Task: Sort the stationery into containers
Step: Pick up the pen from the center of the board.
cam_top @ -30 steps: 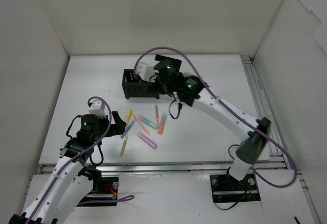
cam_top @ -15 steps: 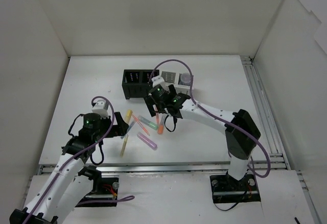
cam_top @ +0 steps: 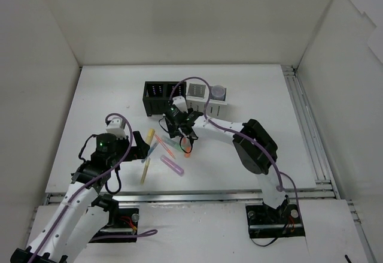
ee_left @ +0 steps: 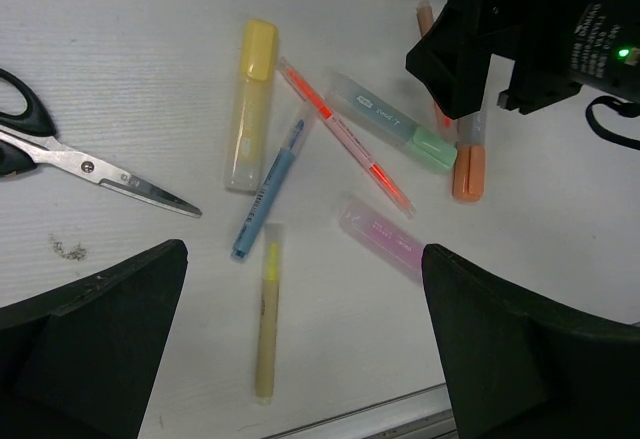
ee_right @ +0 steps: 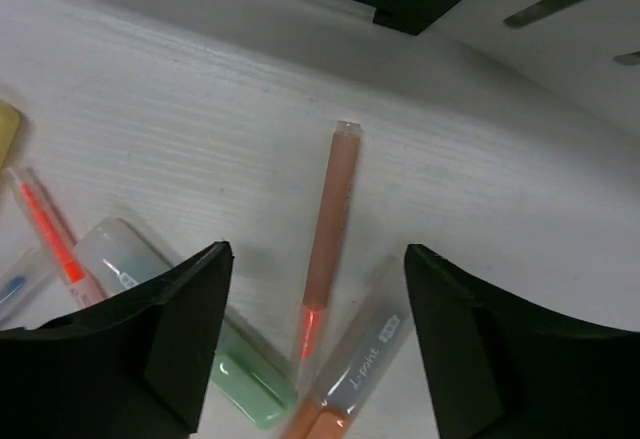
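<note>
The stationery lies in a loose cluster mid-table: a yellow marker [ee_left: 250,104], a blue pen [ee_left: 268,191], a thin yellow pen [ee_left: 267,324], a red pen [ee_left: 347,137], a green marker [ee_left: 390,119], a pink-purple marker [ee_left: 385,239] and an orange marker [ee_left: 467,164]. My right gripper [ee_right: 315,329] is low over the cluster's far side, open, its fingers on either side of a thin brown-orange pen [ee_right: 330,229] without touching it. My left gripper [ee_left: 305,359] hovers open over the thin yellow pen. The black organiser [cam_top: 161,97] and white organiser [cam_top: 200,92] stand behind.
Scissors [ee_left: 60,149] lie on the table left of the yellow marker. A pale round tape roll [cam_top: 218,89] sits in the white organiser's right compartment. White walls enclose the table; a rail [cam_top: 302,113] runs along the right edge.
My right arm swung from over the black organiser down to the marker cluster, and its jaws have narrowed a little. The left gripper crept slightly right, still wide open.
</note>
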You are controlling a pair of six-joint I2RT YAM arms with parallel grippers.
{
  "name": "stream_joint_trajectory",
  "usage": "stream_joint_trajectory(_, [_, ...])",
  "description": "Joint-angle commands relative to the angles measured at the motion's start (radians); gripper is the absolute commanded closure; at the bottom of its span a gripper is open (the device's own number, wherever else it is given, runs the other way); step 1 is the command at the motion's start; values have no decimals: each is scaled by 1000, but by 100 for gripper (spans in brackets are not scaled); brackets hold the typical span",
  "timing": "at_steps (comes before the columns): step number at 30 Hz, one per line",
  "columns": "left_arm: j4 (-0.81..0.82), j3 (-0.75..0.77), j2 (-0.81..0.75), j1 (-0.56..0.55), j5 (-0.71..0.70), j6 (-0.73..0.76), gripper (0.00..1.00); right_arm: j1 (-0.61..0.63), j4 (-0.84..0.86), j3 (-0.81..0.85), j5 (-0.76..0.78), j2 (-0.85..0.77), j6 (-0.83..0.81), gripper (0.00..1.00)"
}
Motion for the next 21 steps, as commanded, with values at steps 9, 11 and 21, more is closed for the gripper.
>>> stream_joint_trajectory(9, [35, 41, 11, -4, -42, -3, 1, -2, 23, -12, 23, 5, 85, 64])
stream_joint_trajectory(11, [35, 41, 11, -4, -43, -3, 1, -2, 23, -32, 0, -6, 103, 70])
stream_joint_trajectory(21, [39, 33, 22, -4, -53, -7, 1, 4, 22, -66, -10, -25, 109, 94])
